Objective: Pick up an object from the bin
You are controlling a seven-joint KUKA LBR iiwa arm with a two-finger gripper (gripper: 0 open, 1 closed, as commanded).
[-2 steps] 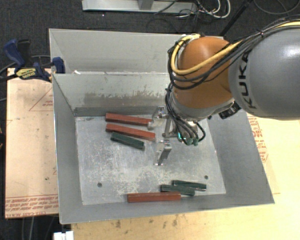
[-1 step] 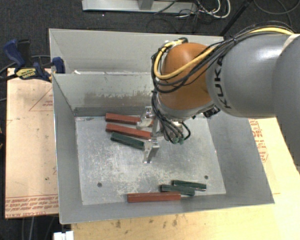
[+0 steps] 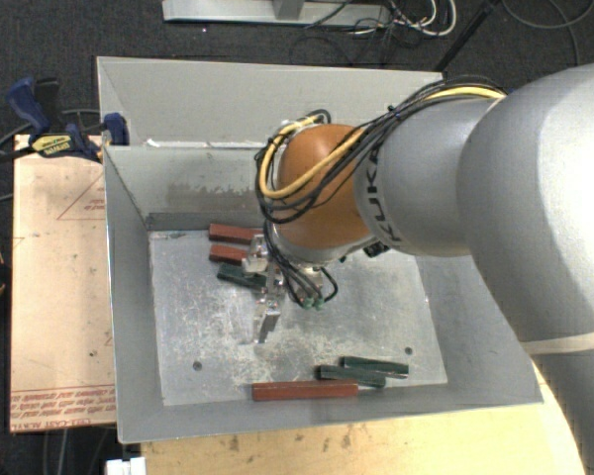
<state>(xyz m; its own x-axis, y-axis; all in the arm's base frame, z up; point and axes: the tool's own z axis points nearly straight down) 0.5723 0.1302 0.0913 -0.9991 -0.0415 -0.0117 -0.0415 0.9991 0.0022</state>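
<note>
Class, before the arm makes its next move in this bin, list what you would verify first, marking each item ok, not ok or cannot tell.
1. Gripper is inside the bin, over its floor: ok.
2. A thing lies close by: ok, a dark green bar just beside it, toward the view's left.
3. Neighbours may crowd that bar: not ok, two red-brown bars lie right behind it.
4. Something already held: cannot tell.
5. Long red-brown bar and green bars by the near wall are away from the gripper: ok.

Grey bin: two red bars and a green bar at back; long red bar and green bars at front.
</note>
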